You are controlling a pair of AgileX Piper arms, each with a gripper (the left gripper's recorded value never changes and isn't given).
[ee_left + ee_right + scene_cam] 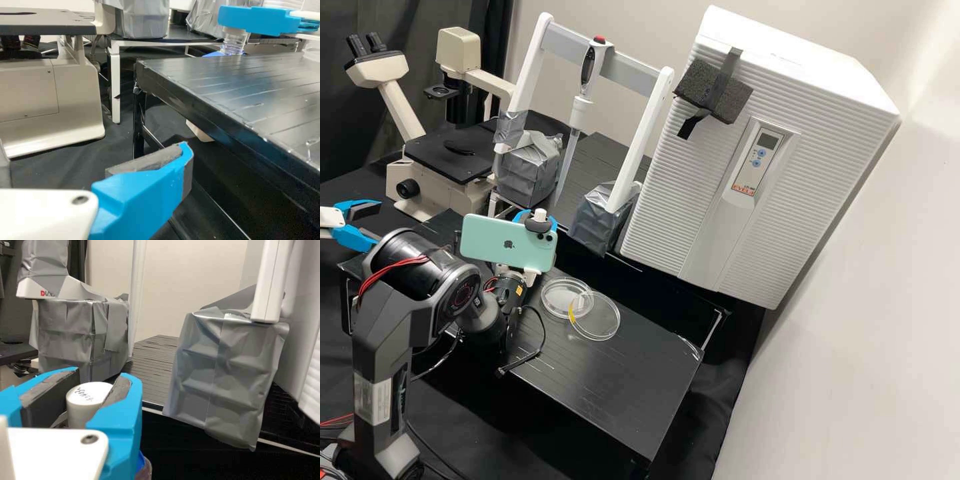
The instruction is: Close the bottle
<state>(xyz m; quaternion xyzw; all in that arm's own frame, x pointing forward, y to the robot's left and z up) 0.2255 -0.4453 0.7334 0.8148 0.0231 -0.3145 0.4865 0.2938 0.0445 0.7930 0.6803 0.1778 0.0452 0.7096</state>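
Note:
My right gripper [88, 401] is shut on a white bottle cap [89, 396], its blue fingers pressed to both sides. In the high view that gripper [538, 222] sits at the back left of the black platform [620, 373], above a mint phone [509, 243] that hides the bottle. The left wrist view shows the clear bottle neck [233, 44] directly under the right gripper [260, 20]; whether the cap is seated on it I cannot tell. My left gripper [373, 223] hangs open and empty at the far left, off the platform and lower than its top.
Two clear petri dishes [567, 297] [595, 319] lie on the platform near the bottle. A microscope [433, 160] stands at the back left, a pipette stand [587, 67] with tape-wrapped feet [225, 385] behind, and a large white ribbed machine [753, 153] to the right.

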